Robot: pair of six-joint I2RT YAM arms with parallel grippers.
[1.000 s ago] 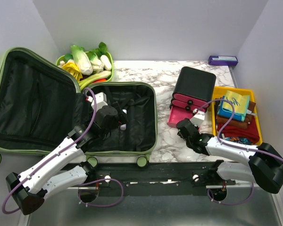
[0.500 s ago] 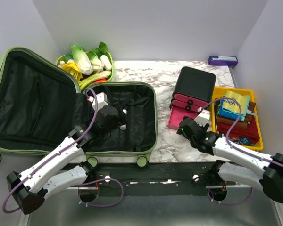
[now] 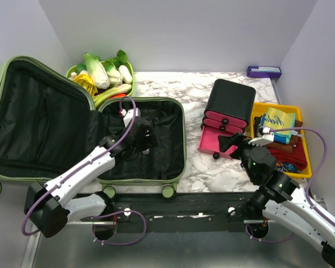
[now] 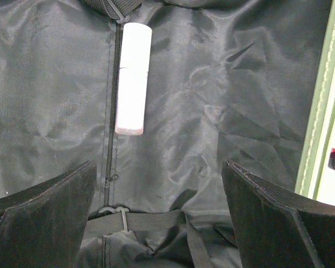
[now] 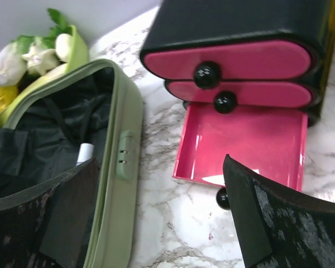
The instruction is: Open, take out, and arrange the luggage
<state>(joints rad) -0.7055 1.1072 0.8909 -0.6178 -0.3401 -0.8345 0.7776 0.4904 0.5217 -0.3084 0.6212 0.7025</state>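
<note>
Close up, the left wrist view shows a white tube [image 4: 133,78] lying on the black lining of the luggage [image 3: 42,131], which is open at the table's left. The left gripper [image 4: 159,223] hangs over the tube, spread wide. The right gripper [image 5: 156,218], equally wide, faces the pink-drawered box [image 5: 240,28].

Marble table [image 3: 184,86], open luggage [image 3: 166,149], black drawer box [image 3: 230,100], yellow tray [image 3: 254,137], green basket [image 3: 132,78], purple box [image 3: 263,71]

Lab: white-walled enclosure [image 3: 173,33], marble-print tabletop [image 3: 181,85]
</note>
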